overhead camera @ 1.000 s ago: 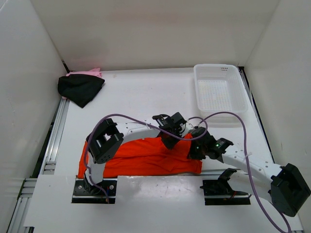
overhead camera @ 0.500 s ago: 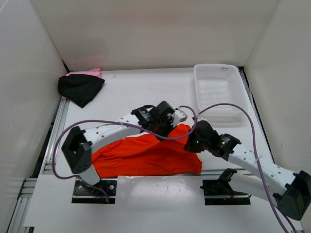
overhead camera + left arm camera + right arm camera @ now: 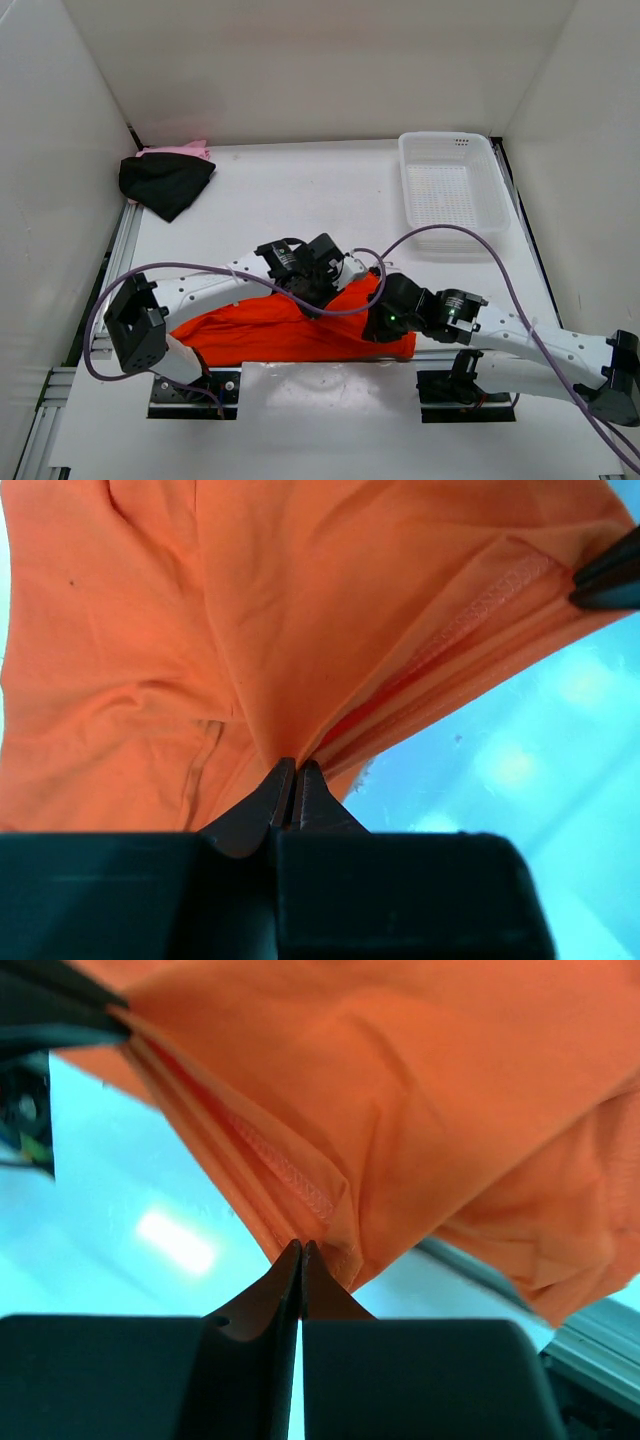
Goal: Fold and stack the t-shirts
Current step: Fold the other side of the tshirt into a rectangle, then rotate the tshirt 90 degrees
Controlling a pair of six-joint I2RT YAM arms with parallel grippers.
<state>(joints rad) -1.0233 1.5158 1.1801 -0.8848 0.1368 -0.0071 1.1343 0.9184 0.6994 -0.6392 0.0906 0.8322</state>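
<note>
The bright orange t-shirt (image 3: 270, 330) lies partly folded near the table's front edge. Both grippers hold its lifted right edge. My left gripper (image 3: 318, 300) is shut on a pinch of the orange cloth (image 3: 300, 630), and my right gripper (image 3: 377, 325) is shut on the hem (image 3: 400, 1110) a little to the right. In each wrist view the cloth hangs from the closed fingertips, above the table. The black t-shirt (image 3: 165, 182) lies crumpled at the back left, on top of the light pink t-shirt (image 3: 182, 151), of which only an edge shows.
A white mesh basket (image 3: 452, 192) stands at the back right. White walls enclose the table on three sides. A metal rail (image 3: 112, 270) runs along the left edge. The arms' cables loop over the middle of the table.
Both grippers have carried the orange shirt's right edge leftward and toward the front. The left gripper closed on the cloth. The left arm's elbow swung down to the left.
</note>
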